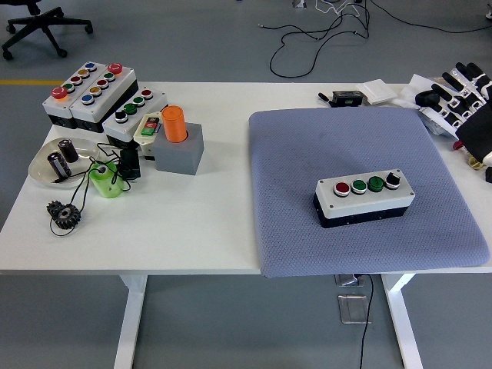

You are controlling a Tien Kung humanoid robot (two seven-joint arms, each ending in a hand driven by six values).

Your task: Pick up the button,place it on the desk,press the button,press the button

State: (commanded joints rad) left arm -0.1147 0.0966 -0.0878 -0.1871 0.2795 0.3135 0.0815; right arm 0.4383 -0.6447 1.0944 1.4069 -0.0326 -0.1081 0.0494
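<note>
Grey-blue fabric covers the right half of the white table as a square mat, and on it, toward the near right part, lies the button box, white on top and black below. It carries a row of four controls (one red, two green and one black knob at the right end). The right hand is at the right edge of the view, above the table's far right corner, well apart from the box; its black and white fingers are stretched out and spread, holding nothing. On the left side of the table stand other button boxes, an orange cylinder in a grey block, a green piece and a black gear.
</note>
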